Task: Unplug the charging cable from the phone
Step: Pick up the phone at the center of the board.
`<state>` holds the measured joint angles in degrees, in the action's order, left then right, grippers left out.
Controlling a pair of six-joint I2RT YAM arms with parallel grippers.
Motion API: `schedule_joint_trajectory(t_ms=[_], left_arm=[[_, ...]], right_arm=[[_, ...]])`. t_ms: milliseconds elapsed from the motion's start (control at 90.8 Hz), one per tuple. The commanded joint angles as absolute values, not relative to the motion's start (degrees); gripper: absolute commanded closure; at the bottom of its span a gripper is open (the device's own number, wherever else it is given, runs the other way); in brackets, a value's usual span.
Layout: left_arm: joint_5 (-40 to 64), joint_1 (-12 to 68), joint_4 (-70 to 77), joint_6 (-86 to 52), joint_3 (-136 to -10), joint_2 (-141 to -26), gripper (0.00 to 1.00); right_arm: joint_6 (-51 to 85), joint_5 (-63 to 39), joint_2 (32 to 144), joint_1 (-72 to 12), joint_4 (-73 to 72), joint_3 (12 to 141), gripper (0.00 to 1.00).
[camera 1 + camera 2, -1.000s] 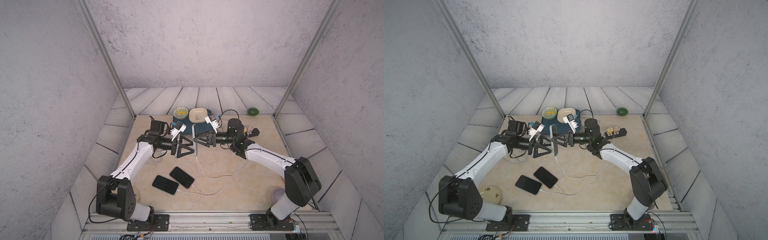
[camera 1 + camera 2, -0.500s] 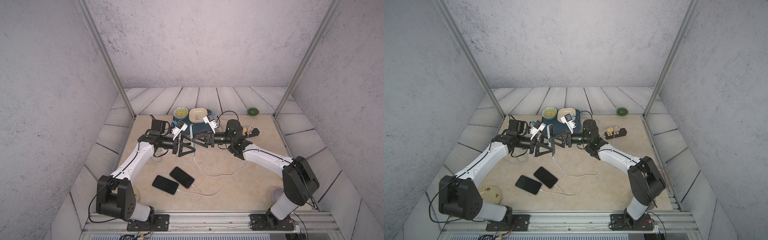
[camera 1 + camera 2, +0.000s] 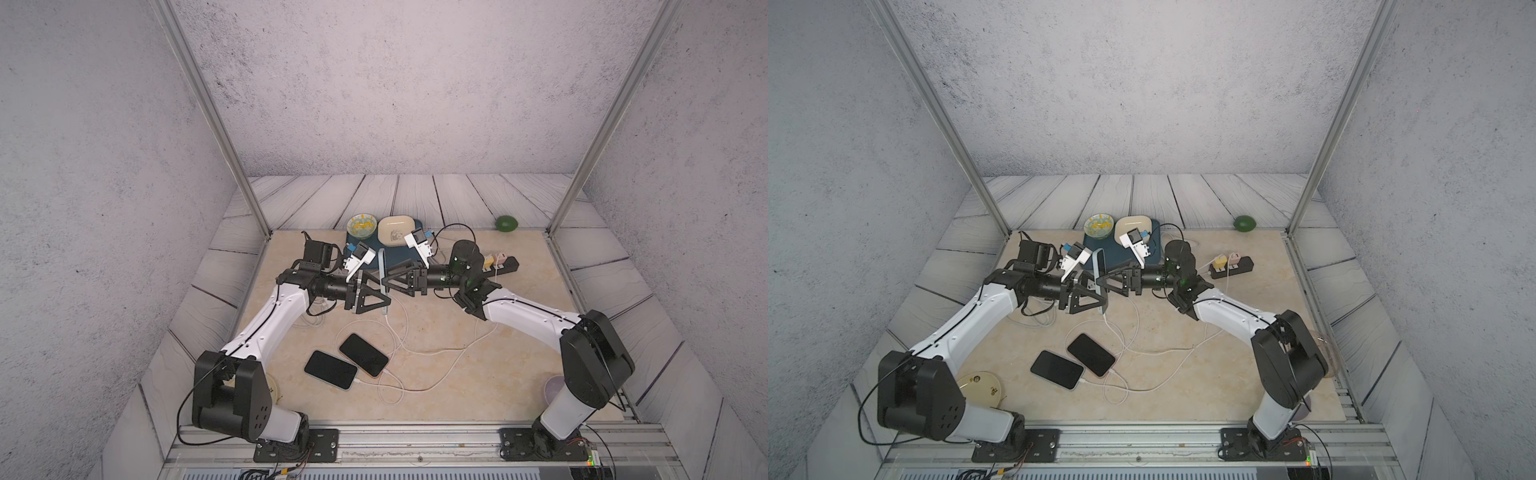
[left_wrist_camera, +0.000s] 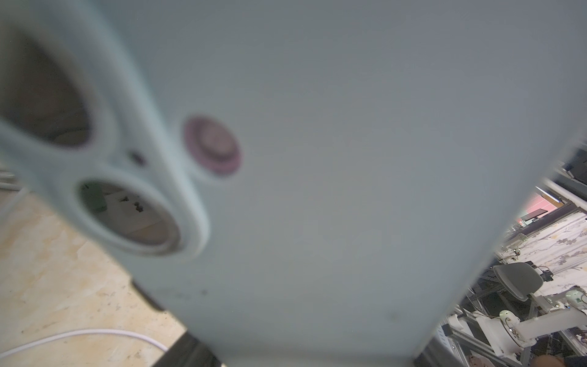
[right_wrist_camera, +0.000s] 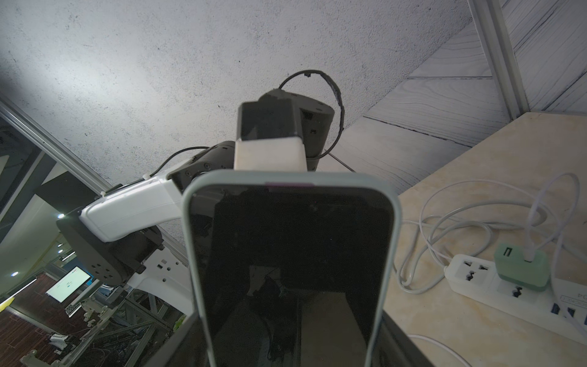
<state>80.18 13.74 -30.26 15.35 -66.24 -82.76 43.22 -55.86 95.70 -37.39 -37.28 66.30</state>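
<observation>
- I see my left arm [image 3: 266, 328] and right arm [image 3: 528, 318] in white shells, black at every joint.
- The left shoulder housing [image 3: 232, 399] is a black block with small round holes.
- A thin black cable [image 3: 179, 424] loops beside it.
- White wrist camera mounts [image 3: 419, 243] carry blue tabs.
- The left gripper [image 3: 380, 293] and right gripper [image 3: 385, 283] have black triangular open-frame fingers.
- Green lights [image 3: 457, 259] dot the right arm's motor.

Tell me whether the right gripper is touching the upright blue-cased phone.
Touching. In the right wrist view the phone sits between the fingers of the right gripper, its case edges pressed against both.
</observation>
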Motion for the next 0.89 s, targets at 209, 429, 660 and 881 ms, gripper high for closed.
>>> schedule_joint_trajectory(t_ms=[209, 429, 660, 881], left_arm=[[82.9, 14.2, -36.4, 22.4, -68.4, -83.6, 0.68], [80.7, 14.2, -37.2, 24.4, -68.9, -82.2, 0.87], [78.9, 14.2, -34.9, 22.7, -68.9, -81.7, 0.89], [78.8, 14.2, -33.0, 20.5, -70.1, -81.6, 0.89]], right_arm=[[34.7, -56.1, 92.3, -37.5, -27.8, 66.5, 0.24], [21.6, -52.2, 87.0, -37.4, -10.3, 65.6, 0.01], [15.2, -50.1, 82.9, -37.3, -5.7, 61.3, 0.07], [10.1, -49.7, 79.9, -37.9, -7.0, 56.0, 0.2]])
